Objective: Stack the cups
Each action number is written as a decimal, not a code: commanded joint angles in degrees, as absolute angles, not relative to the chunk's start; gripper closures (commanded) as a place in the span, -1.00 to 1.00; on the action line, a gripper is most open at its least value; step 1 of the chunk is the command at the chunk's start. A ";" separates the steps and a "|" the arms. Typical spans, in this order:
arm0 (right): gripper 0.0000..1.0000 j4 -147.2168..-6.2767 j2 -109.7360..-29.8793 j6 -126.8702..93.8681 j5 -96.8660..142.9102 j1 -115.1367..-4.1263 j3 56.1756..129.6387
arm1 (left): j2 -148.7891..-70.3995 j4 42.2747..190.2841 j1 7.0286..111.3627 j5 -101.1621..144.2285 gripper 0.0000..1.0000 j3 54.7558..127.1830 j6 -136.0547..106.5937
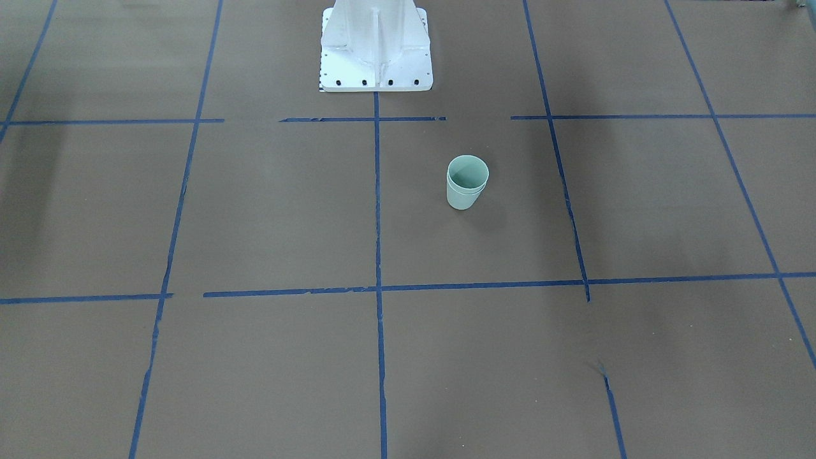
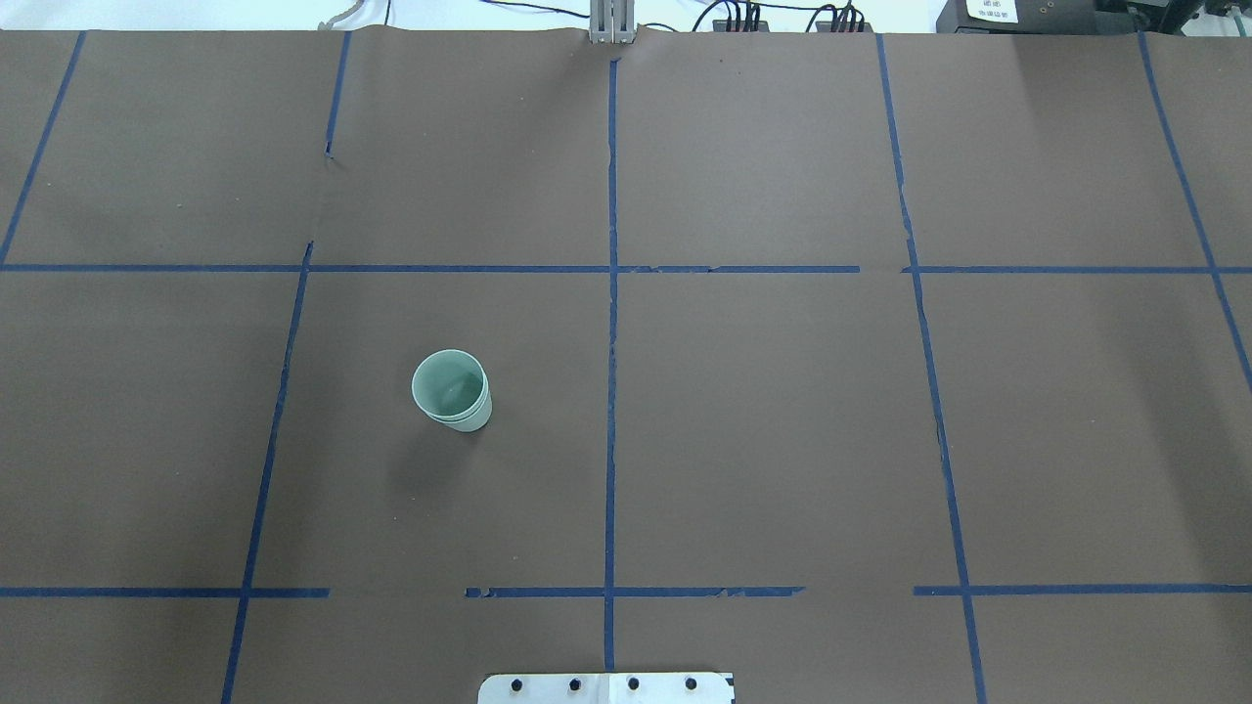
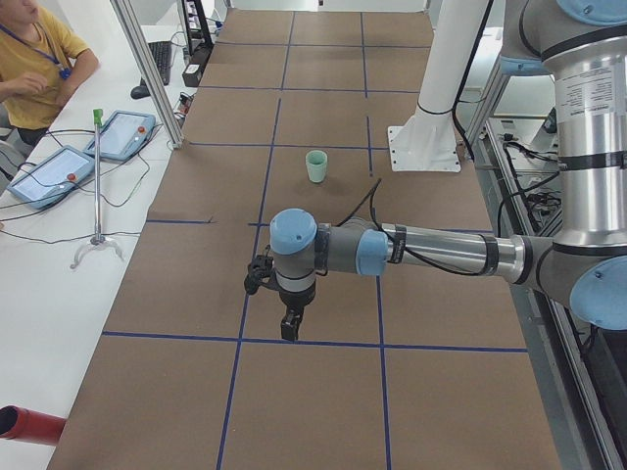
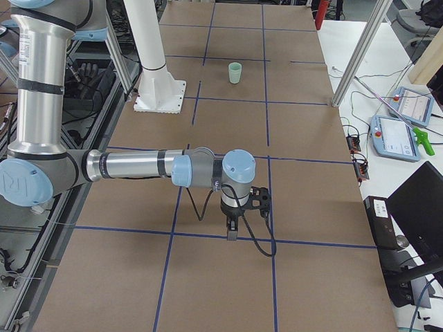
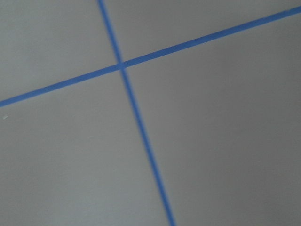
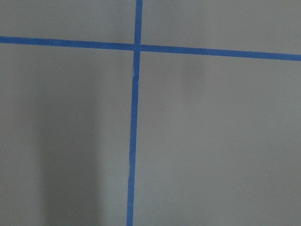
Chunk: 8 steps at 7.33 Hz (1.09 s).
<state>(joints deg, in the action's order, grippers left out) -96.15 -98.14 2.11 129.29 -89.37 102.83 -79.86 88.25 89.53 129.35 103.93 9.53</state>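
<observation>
The two cups (image 2: 451,391) stand nested and upright, long axis vertical, at about 9 o'clock of the bench (image 2: 782,440) middle seen from overhead, likely nearer the left arm's fingers (image 3: 291,326) than the right arm's fingers (image 4: 231,232), both pairs open.

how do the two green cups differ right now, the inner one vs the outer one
Position: the inner cup sits nested in the outer cup, which stands on the table.
Height: the inner cup's rim rides slightly above the outer cup's rim.
What shows: the inner cup shows its open inside and rim; the outer cup shows only its outside wall.
Shared: both are pale mint-green, upright, and look the same shape.
</observation>
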 commanded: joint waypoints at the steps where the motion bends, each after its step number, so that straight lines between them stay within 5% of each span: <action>1: -1.00 -96.15 -98.09 2.11 129.29 -89.30 102.83 | -79.10 87.80 93.25 129.55 -1.00 103.27 10.11; 8: -1.00 -96.15 -98.09 2.11 129.29 -89.38 102.83 | -79.37 88.33 93.16 133.24 -1.00 101.86 10.11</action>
